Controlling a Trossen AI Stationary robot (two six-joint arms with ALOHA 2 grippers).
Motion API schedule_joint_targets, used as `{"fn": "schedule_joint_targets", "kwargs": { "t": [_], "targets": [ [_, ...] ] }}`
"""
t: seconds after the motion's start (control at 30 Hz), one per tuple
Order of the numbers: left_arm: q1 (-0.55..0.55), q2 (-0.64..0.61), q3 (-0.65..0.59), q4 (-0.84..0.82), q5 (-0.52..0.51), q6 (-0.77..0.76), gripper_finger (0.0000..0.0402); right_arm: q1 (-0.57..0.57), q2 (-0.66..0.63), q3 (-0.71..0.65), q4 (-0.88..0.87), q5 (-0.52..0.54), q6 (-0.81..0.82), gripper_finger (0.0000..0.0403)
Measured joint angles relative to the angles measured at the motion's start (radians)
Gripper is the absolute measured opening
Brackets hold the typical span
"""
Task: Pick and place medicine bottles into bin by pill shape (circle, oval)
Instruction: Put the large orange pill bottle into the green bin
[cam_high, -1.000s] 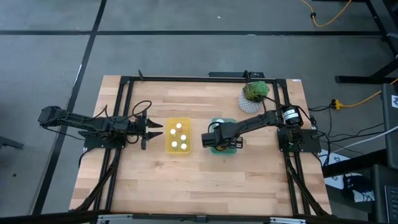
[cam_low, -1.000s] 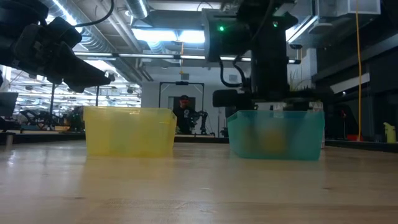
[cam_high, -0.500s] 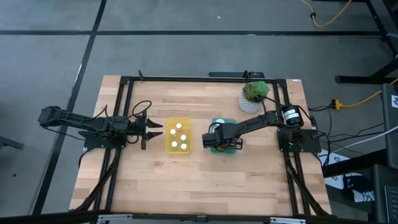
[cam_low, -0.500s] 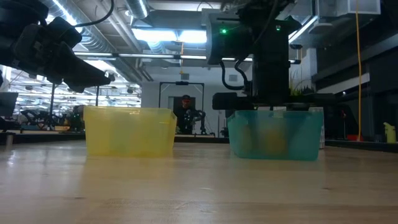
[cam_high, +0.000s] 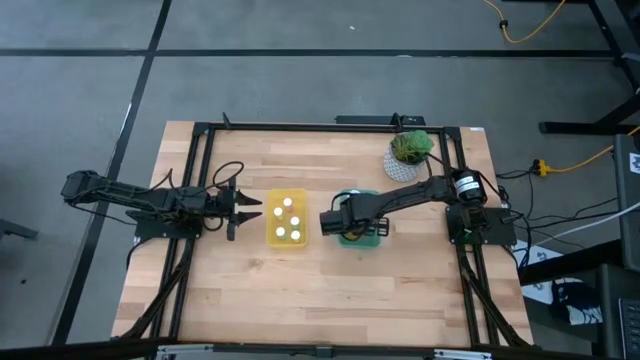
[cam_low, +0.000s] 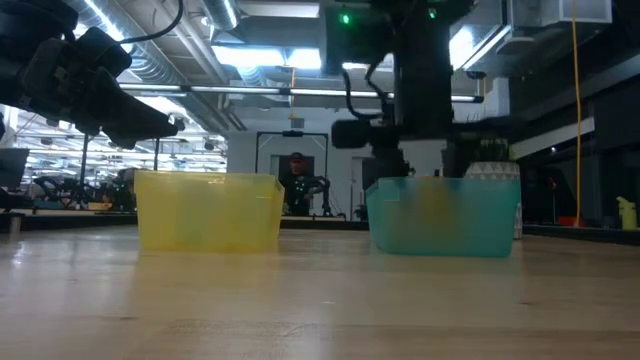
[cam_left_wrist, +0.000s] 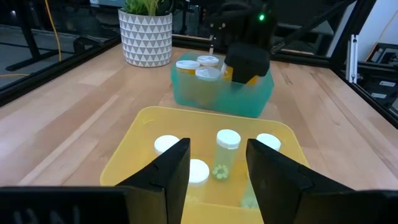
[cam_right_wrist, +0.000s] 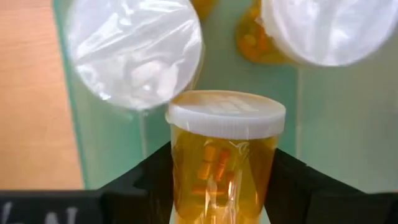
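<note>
- Left gripper (cam_high: 250, 208): hangs just left of the yellow bin (cam_high: 272, 231), above the table (cam_high: 300, 290). Fingers parted, nothing between them; left wrist view looks past them into the bin.
- Yellow bin: left of table centre. Five white-capped bottles (cam_high: 287, 204) show from above. In the left wrist view one clear bottle (cam_left_wrist: 226, 154) stands upright with small pale pills at its bottom; the other caps lie around it. No label readable.
- Right gripper (cam_high: 331, 221): over the left edge of the green bin (cam_high: 372, 240), arm reaching in from the right. Fingers closed on an orange bottle (cam_right_wrist: 222, 158) with a white cap, orange pills showing through the wall; pill shape too blurred to tell. No writing visible on it.
- Green bin: just right of the yellow one, a small gap between. More white-capped bottles (cam_left_wrist: 207, 73) inside, two caps large in the right wrist view.
- White pot (cam_high: 402, 165) with triangle pattern and green plant: far right corner of table, behind the green bin.
- Low view: a person (cam_low: 295, 180) stands far back in the room.
</note>
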Motion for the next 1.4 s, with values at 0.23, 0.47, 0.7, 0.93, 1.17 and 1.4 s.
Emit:
{"fn": "schedule_joint_targets", "kwargs": {
  "t": [0.23,0.47,0.7,0.93,1.17,1.4],
  "targets": [
    [0.000,0.000,0.000,0.000,0.000,0.000,0.0150,0.028,-0.001,0.139,-0.162,0.055,0.017,0.0182],
    [0.000,0.000,0.000,0.000,0.000,0.000,0.0150,0.134,-0.002,0.303,-0.273,0.296,0.113,0.0181],
    [0.000,0.000,0.000,0.000,0.000,0.000,0.0150,0.288,-0.002,0.361,-0.192,0.599,0.201,0.0182],
    [0.000,0.000,0.000,0.000,0.000,0.000,0.0150,0.381,-0.003,0.361,-0.081,0.813,0.086,0.0180],
    [0.000,0.000,0.000,0.000,0.000,0.000,0.0150,0.393,-0.003,0.361,-0.050,0.936,-0.202,0.0180],
    [0.000,0.000,0.000,0.000,0.000,0.000,0.0150,0.386,-0.003,0.361,-0.023,0.961,-0.426,0.0179]
  ]
}}
